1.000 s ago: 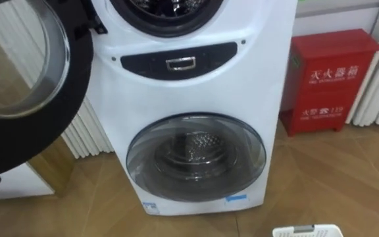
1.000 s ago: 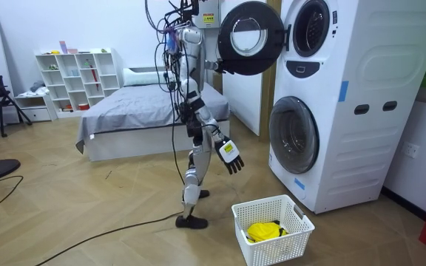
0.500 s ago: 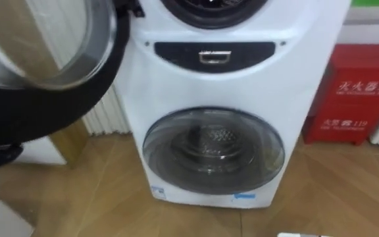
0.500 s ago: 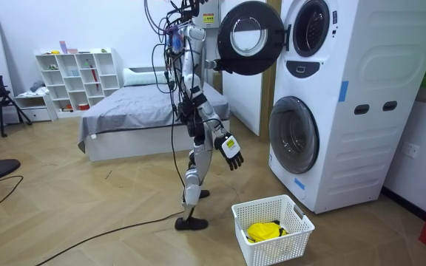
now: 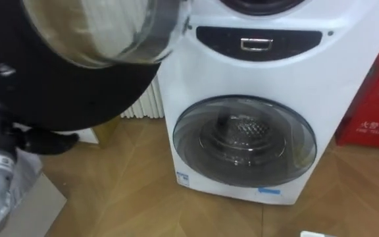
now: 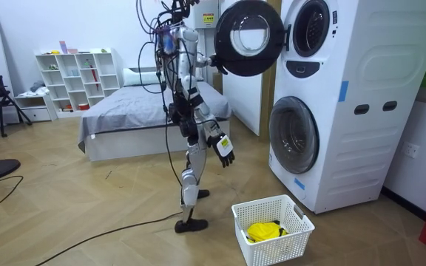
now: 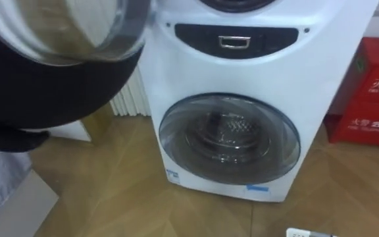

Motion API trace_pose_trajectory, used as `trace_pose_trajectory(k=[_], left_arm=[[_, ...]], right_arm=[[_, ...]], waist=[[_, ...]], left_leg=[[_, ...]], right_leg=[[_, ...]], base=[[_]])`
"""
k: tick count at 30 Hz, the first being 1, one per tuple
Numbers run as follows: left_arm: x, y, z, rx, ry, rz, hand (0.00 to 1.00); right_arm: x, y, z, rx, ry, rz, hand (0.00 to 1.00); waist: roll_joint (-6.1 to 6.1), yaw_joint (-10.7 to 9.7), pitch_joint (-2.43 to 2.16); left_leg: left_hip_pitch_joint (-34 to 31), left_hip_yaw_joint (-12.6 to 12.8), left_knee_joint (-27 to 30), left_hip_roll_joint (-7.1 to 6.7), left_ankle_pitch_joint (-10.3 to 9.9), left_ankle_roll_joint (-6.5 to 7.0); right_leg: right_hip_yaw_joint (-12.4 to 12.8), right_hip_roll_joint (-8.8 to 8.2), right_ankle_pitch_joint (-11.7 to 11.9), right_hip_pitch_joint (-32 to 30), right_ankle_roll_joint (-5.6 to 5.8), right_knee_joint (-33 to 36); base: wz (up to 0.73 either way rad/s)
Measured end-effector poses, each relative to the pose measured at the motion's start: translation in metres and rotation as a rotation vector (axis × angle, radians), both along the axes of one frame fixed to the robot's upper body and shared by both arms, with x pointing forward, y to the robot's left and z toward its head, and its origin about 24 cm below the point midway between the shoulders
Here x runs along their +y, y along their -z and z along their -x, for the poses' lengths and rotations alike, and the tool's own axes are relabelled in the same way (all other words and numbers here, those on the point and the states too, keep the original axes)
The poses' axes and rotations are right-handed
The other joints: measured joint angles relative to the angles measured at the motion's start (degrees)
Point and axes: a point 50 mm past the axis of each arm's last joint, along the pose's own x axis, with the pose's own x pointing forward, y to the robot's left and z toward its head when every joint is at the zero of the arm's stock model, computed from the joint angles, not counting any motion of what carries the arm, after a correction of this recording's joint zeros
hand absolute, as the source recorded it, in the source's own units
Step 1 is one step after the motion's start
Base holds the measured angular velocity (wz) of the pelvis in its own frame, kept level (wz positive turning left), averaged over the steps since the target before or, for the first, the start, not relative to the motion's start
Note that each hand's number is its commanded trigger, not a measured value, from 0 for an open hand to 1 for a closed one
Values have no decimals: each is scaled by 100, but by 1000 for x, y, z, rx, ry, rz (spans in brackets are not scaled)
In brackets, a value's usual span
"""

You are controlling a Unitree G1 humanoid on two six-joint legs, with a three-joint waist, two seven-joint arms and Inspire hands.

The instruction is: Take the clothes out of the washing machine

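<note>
Standing on the wood floor (image 6: pixel 87 214) beside the washing machine (image 6: pixel 346 111), the robot lifts its left hand (image 5: pixel 50 141) to the open top door (image 6: pixel 246 37); I cannot tell its grip. Its right hand (image 6: pixel 224 150) hangs loose, holding nothing. Yellow clothes (image 6: pixel 265 231) lie in the white basket (image 6: pixel 279 251) near its feet.

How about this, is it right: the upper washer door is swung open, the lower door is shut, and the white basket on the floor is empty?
Not quite: the white basket isn't empty. The room view shows yellow clothing lying in it. The upper door is swung open and the lower door is shut.
</note>
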Motion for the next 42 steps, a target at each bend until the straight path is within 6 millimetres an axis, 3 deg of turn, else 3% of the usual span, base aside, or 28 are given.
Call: trace_pose_trajectory(k=[2,5,8,9,10,15,21,22,26,28,31,37,42], left_arm=[[-28,-1,2,6,137,-12,0],[-79,-2,9,5,378,52,0],[-90,-7,9,-11,455,74,0],[-95,-15,11,-51,507,70,0],[-102,-24,14,-104,563,71,0],[-121,-34,25,-174,739,64,0],[-146,-5,35,-1,931,52,0],[-150,0,38,28,968,49,0],[-166,10,46,98,1080,56,0],[-178,18,50,137,1134,75,0],[-196,25,51,174,1193,103,0],[-235,8,47,112,1308,134,0],[-235,32,39,222,1259,176,0]], right_arm=[[-3,-1,-2,-3,-11,8,0],[-3,-4,-12,-23,-36,18,0],[2,-4,-18,-31,-64,12,0],[5,-3,-19,-28,-75,6,0],[8,-1,-18,-22,-79,-5,0],[14,1,-19,-14,-77,-34,0],[18,1,-25,-20,-112,-39,0],[19,0,-28,-24,-127,-37,0],[22,-1,-32,-26,-153,-45,0],[27,0,-39,-26,-187,-50,0],[34,2,-44,-23,-199,-63,0],[46,3,-52,-29,-216,-55,0],[47,3,-51,-26,-189,-69,0]], waist=[[-5,-68,-16],[58,-366,-56],[24,-562,-96],[-23,-636,-136],[-82,-691,-147],[-198,-983,-117],[-211,-960,-95],[-207,-985,-73],[-200,-991,-78],[-211,-1107,-70],[-209,-1254,-71],[-278,-1411,-26],[-297,-1381,-18]], left_leg=[[3,-21,-50,-37,82,-9],[116,205,-272,-65,285,71],[234,337,-385,-77,299,98],[279,413,-441,-70,305,110],[365,476,-518,-72,318,130],[648,684,-673,-36,295,87],[780,820,-805,42,232,0],[776,820,-814,49,217,-13],[773,834,-820,46,149,-26],[799,853,-821,46,118,-27],[805,864,-818,45,86,-25],[800,907,-837,49,59,-23],[851,1134,-864,158,40,-56]], right_leg=[[-60,-37,-57,-3,95,1],[-65,-173,-11,-45,162,9],[9,-248,37,-55,222,22],[110,-254,95,-84,257,25],[199,-259,105,-62,244,22],[237,-242,124,60,175,7],[236,-209,49,77,95,-4],[233,-203,32,66,86,-10],[222,-207,-4,79,98,-5],[178,-212,-5,103,100,-1],[115,-220,-5,112,100,4],[103,-223,-5,67,101,10],[159,-168,1,-11,91,103]], base=[[16],[-7],[-36],[-38],[-36],[-26],[-9],[0],[-1],[0],[0],[-5],[-27]])
